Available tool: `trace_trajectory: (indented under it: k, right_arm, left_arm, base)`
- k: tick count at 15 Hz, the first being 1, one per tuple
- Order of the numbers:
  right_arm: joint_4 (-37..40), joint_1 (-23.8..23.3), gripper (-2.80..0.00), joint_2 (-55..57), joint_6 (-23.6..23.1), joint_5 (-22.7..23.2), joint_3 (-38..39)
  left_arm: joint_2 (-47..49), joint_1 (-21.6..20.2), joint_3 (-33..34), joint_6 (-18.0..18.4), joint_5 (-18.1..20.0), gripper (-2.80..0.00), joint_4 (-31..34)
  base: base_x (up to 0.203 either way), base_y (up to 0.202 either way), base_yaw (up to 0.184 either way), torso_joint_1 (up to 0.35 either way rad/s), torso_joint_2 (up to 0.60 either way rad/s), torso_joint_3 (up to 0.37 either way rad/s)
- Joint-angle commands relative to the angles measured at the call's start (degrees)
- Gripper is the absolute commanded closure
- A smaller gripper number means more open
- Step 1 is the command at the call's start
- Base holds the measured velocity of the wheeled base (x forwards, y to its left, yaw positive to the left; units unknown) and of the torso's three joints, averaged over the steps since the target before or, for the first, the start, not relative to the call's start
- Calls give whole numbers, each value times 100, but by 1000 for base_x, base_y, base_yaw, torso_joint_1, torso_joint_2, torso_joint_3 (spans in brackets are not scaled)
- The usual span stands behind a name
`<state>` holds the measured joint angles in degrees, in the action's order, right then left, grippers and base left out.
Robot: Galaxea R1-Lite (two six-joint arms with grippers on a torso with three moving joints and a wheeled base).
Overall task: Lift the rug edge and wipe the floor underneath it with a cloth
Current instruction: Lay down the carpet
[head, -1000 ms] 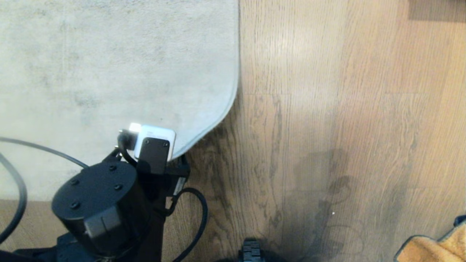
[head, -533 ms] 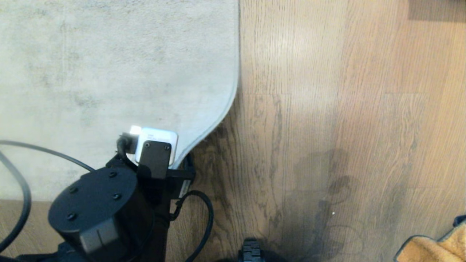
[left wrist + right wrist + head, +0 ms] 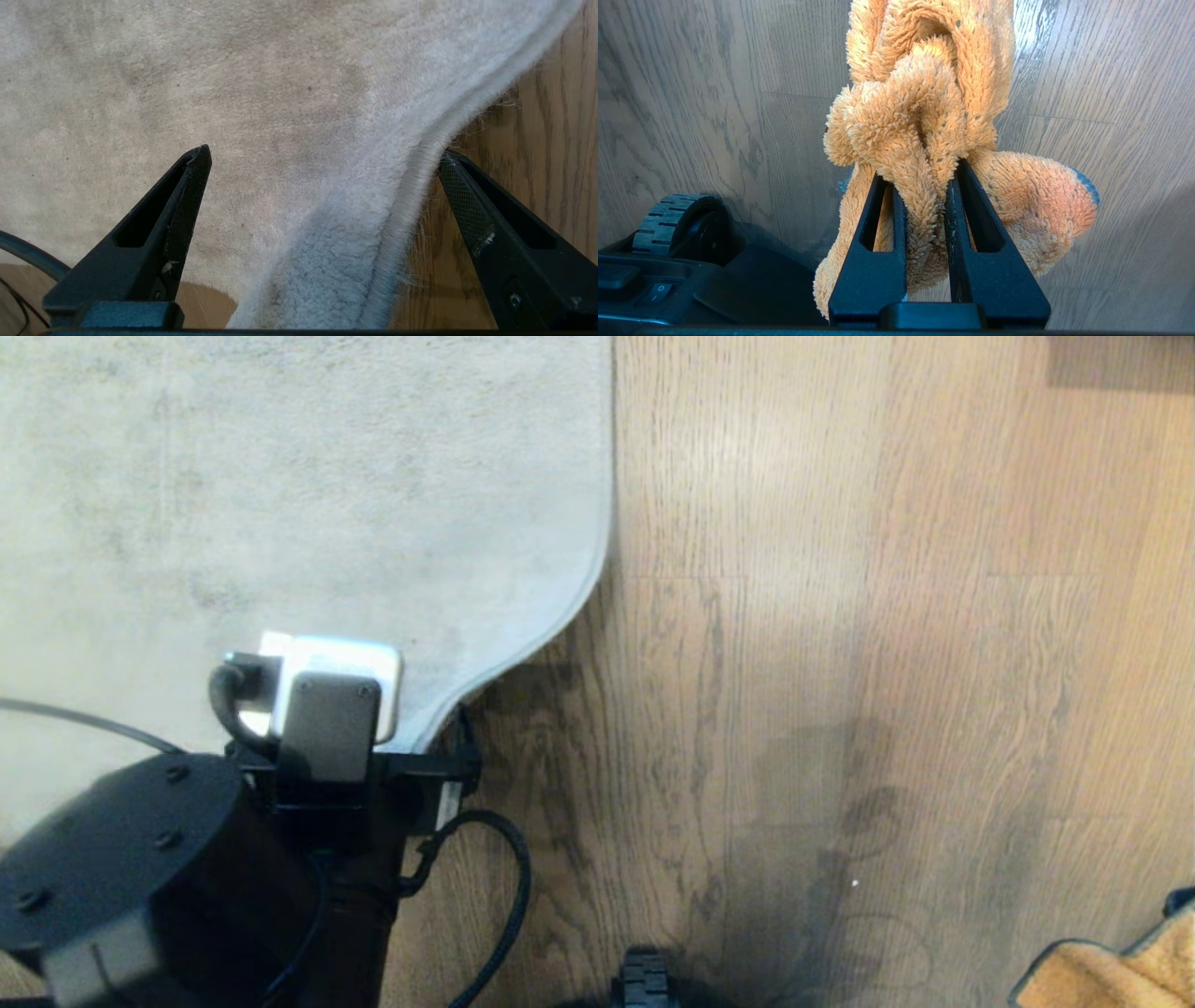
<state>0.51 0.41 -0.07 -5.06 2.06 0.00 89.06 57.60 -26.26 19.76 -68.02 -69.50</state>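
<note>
The pale grey rug (image 3: 327, 476) covers the upper left of the wood floor (image 3: 840, 616). Its straight border bends inward near my left wrist, and the rug edge (image 3: 523, 658) curls up there. My left gripper (image 3: 324, 153) is open wide and straddles the raised rug edge (image 3: 420, 177), one finger over the pile and one over bare floor (image 3: 551, 140). In the head view the wrist hides all but the tip of its right finger. My right gripper (image 3: 920, 171) is shut on the fluffy orange cloth (image 3: 924, 93), which hangs above the floor. A bit of the cloth (image 3: 1111, 971) shows at the lower right.
A wheel of my base (image 3: 644, 985) sits at the bottom middle, also visible as the wheel (image 3: 672, 219) beside the cloth. A black cable (image 3: 509, 896) loops off the left arm. A dark shape (image 3: 1120, 359) lies at the top right corner.
My left arm has swung to the left and slightly farther over the rug. The curled part of the rug edge has shifted left with it. The right arm is still.
</note>
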Motion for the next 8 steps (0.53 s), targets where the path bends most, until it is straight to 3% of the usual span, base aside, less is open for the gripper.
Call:
trace_trajectory:
  k: [1,8]
  right_arm:
    - [2,2,0,7,-4,5,0]
    - [2,2,0,7,-4,5,0]
  left_arm:
    - [-266,6,48,10,-44,-280,-37]
    - [-1210,-22,742,10,-45,-280,-7]
  base:
    - [0,0,0,0,0,0]
    - [0,0,0,0,0,0]
